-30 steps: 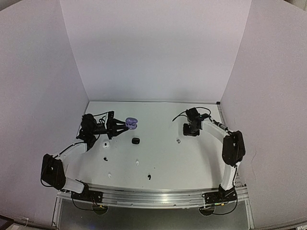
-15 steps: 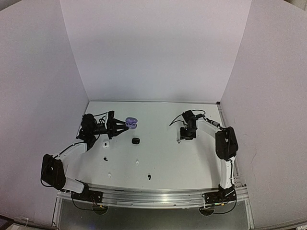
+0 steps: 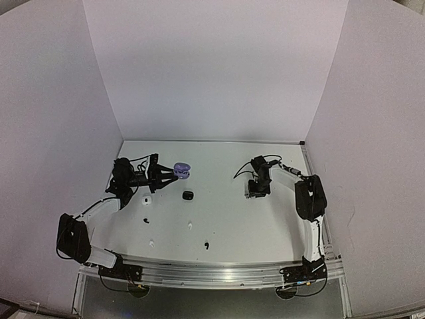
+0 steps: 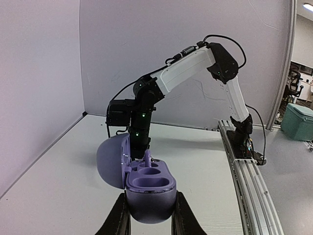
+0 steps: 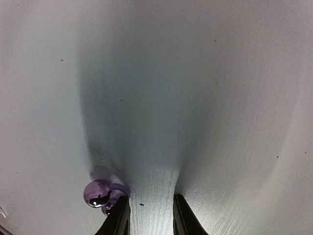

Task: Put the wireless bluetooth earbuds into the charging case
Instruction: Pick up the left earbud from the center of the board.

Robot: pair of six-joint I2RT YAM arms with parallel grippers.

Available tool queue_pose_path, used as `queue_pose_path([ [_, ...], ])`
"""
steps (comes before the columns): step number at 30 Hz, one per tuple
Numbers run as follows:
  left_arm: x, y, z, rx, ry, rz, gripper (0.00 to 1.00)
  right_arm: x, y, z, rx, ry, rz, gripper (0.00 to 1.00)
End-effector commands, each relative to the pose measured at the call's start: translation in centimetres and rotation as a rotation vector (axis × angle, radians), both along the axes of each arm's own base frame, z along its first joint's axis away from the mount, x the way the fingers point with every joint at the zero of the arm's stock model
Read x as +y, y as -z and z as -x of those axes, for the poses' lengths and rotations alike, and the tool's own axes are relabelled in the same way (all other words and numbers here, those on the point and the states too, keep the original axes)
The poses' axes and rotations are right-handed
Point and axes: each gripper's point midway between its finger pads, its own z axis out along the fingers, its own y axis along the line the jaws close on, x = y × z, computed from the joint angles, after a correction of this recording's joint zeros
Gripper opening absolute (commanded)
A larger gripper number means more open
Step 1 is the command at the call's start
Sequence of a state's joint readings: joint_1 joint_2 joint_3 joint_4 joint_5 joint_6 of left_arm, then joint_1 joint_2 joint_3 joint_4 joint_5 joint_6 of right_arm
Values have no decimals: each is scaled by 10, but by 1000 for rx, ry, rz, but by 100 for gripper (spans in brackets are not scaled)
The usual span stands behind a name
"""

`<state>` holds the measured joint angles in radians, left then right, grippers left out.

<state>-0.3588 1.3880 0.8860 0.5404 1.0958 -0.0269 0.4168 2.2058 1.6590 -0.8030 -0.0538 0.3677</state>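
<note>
My left gripper [image 3: 163, 175] is shut on an open purple charging case [image 3: 180, 171] and holds it above the table. In the left wrist view the case [image 4: 149, 188] sits between my fingers with its lid swung left, and one purple bud [image 4: 147, 159] stands in a far socket. My right gripper [image 3: 255, 193] is down at the table, pointing at the surface. In the right wrist view its jaws [image 5: 149, 200] stand apart with bare table between them. A shiny purple-grey earbud [image 5: 100, 193] lies just outside the left finger [image 5: 120, 215], touching or nearly touching it.
A black case [image 3: 188, 195] and a white case [image 3: 147, 199] lie mid-table. Loose buds lie nearer the front: a black one [image 3: 145, 220], a white one [image 3: 190, 226], another white one [image 3: 151, 243] and a black one [image 3: 206, 245]. White walls enclose the table.
My right arm has swung left and lowered its gripper to the table, over the spot where the purple-grey bud lay. My left arm and the case have not moved.
</note>
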Motion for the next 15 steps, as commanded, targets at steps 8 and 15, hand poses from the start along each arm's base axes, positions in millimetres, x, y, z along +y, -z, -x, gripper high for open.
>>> queue_pose_path([
  [8, 4, -14, 2, -52, -15, 16, 0, 19, 7, -5, -8, -42, 20, 24],
  [15, 4, -12, 1, -51, -17, 14, 0, 34, 3, -3, -28, -67, 23, 24],
])
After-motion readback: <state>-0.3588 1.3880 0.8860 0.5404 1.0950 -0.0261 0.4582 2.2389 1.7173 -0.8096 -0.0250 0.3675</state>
